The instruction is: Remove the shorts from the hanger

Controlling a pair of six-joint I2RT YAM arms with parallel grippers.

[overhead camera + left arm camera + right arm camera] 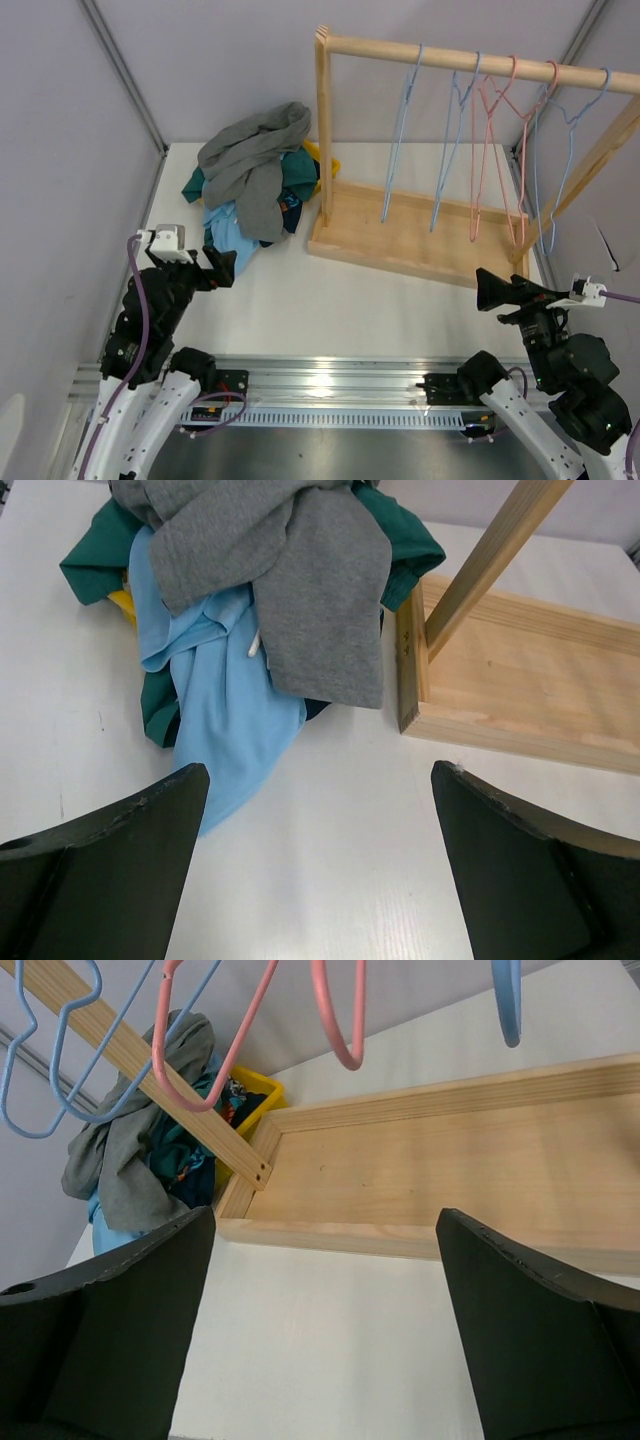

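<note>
Hovering high, both sets of jaws spread wide, nothing held

Out past the left gripper (220, 267) the shorts (255, 170) sit in one heap far left by the rack (400, 245) post. Grey's on top, a light blue tail runs toward the near edge, teal's underneath. The right gripper (490, 290) faces five hangers (398, 150), three blue and two pink.

Heaped shorts (255, 185) at the bench's (400, 300) far left corner bury most of a yellow container (264, 1091), and the grey pair (250, 150) hides those beneath.
</note>
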